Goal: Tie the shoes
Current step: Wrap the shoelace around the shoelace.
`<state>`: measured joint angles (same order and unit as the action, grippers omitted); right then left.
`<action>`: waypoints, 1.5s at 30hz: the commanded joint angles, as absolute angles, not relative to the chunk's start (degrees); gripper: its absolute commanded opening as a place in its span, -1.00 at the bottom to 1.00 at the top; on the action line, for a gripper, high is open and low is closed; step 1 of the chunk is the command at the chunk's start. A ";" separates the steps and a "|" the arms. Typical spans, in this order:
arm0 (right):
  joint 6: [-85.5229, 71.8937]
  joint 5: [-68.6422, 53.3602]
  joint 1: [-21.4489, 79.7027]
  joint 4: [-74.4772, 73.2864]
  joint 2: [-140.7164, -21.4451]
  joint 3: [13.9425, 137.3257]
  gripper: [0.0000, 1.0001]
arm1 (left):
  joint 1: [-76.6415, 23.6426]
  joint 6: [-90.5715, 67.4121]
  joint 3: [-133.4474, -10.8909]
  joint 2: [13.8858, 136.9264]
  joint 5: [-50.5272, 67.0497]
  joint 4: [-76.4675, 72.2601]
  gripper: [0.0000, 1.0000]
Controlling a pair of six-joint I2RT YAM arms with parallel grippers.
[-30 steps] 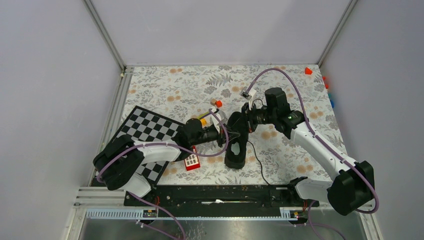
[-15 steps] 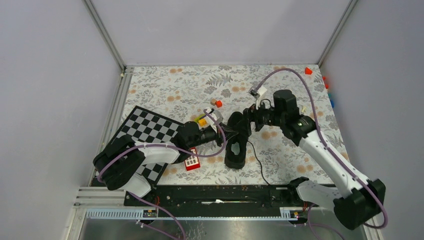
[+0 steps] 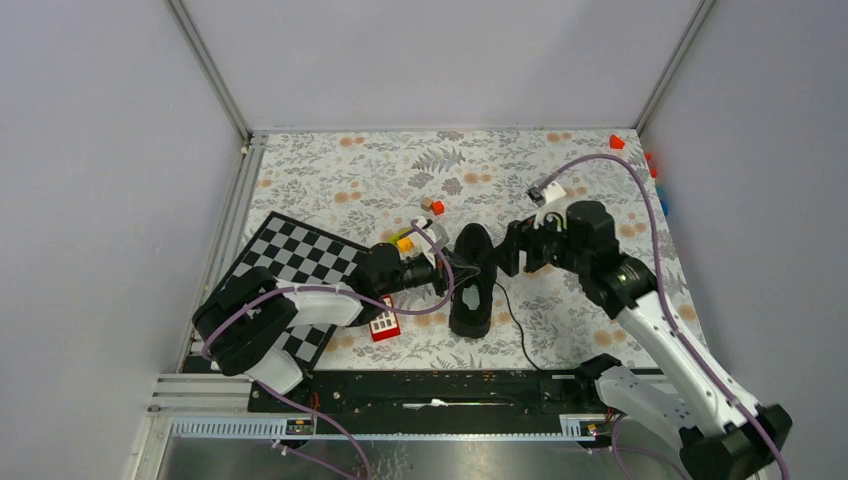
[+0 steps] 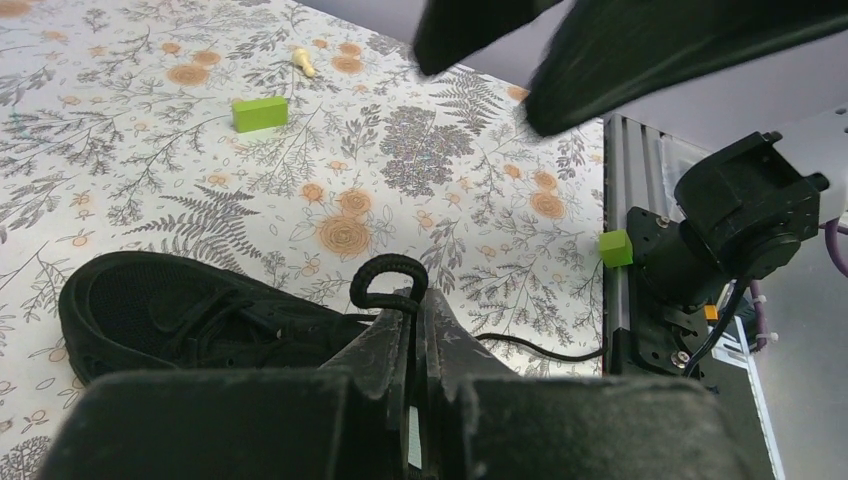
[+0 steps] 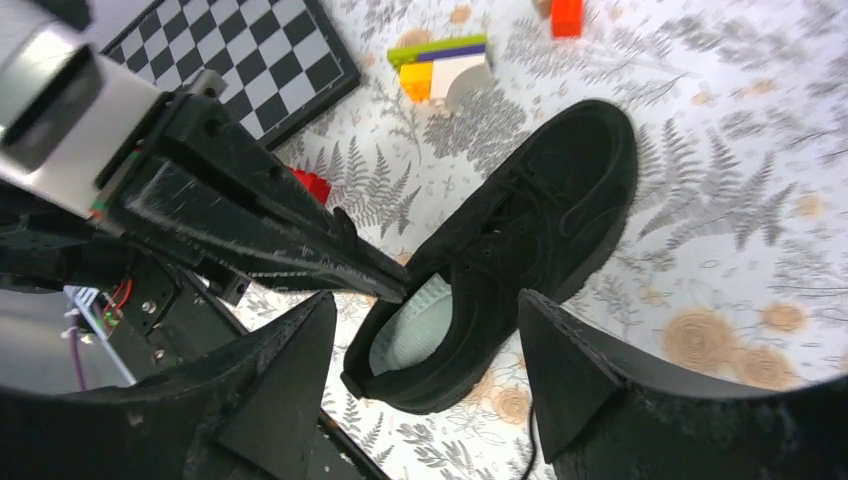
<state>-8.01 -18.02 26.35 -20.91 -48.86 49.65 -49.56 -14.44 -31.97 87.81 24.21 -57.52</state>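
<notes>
Sneaker (image 3: pixel 472 285), all black with a pale insole, lay near the middle of the floral surface (image 3: pixel 350 180), heel toward the near edge and toe pointing far. One loose lace (image 3: pixel 517 330) trailed from its right side across the surface toward the near edge, and a red block (image 3: pixel 384 323) sat just left of the heel. Reaching in from the left at the lacing, the left end effector (image 3: pixel 445 272) was clamped fully together on a small lace loop (image 4: pixel 390 261), which stood up out of its fingertips. Slightly farther, at the right of the toe, the right end effector (image 3: pixel 508 258) hung above the sneaker with its fingers spread wide and nothing between them. A chessboard (image 3: pixel 300 260) lay to the left, with coloured blocks (image 3: pixel 405 241) to the right of it. The likeliest failure seemed to be the thin loop slipping from the pinch if the left arm pulled, since so little lace was gripped. Nothing pinned the sneaker, so a firm tug would probably drag it instead of tightening anything. With the two end effectors this close together, the open fingers could also knock the left ones or snag the loop while closing in.
</notes>
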 commanded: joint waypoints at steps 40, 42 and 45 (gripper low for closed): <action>-9.82 -24.86 32.87 -12.24 -64.77 53.96 -1.00 | -49.40 -13.02 -35.93 87.07 27.99 -58.28 -1.00; -10.13 -23.23 32.87 -11.59 -64.01 53.39 -1.00 | -49.29 -12.92 -35.47 86.80 27.80 -58.27 -1.00; -10.82 -21.31 32.87 -10.98 -62.85 52.52 -1.00 | -49.15 -12.91 -34.92 86.38 27.68 -58.41 -1.00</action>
<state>-10.35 -25.32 32.38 -12.91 -65.41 52.31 -49.41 -13.54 -33.63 88.27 26.37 -54.41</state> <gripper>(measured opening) 0.017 0.019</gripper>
